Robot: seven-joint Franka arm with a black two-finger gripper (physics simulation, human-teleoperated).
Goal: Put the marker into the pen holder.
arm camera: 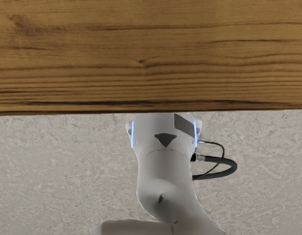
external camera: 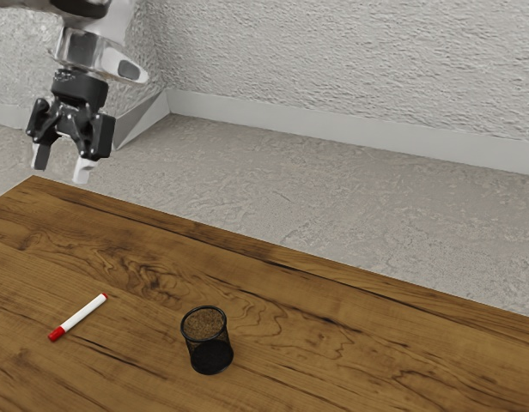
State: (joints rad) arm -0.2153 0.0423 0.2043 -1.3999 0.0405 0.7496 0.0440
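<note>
You see a white marker [external camera: 81,315], red at its 2 ends; your gripper [external camera: 61,163] hangs wide open, empty.

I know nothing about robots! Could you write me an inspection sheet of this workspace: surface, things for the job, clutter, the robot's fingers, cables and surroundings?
Surface: brown wooden table with dark streaks in the grain.
Job's things: white marker with red ends, lying flat; black mesh pen holder, upright. The marker is outside the holder.
Clutter: nothing seen.
Fingers: apart, nothing between them, raised, away from marker and holder.
Cables: a thick and a thin dark one loop out beside the pale arm.
Surroundings: gray floor; rough, pale wall with a baseboard.
</note>
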